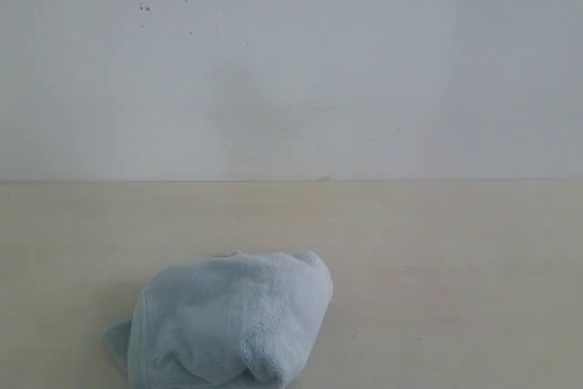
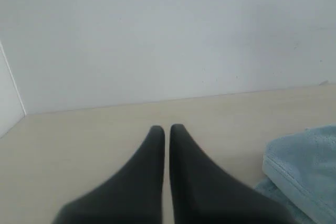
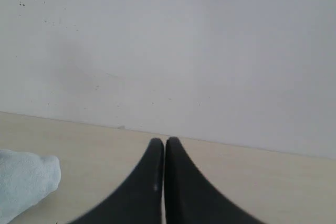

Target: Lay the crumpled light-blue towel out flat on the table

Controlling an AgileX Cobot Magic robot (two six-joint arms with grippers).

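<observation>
The light-blue towel (image 1: 228, 321) lies bunched in a rounded heap on the cream table (image 1: 437, 261), near the front edge and left of the middle. Neither gripper shows in the exterior view. In the left wrist view my left gripper (image 2: 167, 128) is shut with nothing in it, its dark fingers nearly touching above bare tabletop; the towel (image 2: 304, 166), with its stitched hem, lies off to one side, apart from the fingers. My right gripper (image 3: 164, 141) is shut and empty too, and a fold of the towel (image 3: 23, 179) shows at that view's edge.
A white wall (image 1: 291, 61) with small dark specks meets the table along its far edge. In the left wrist view a second wall (image 2: 8, 103) forms a corner.
</observation>
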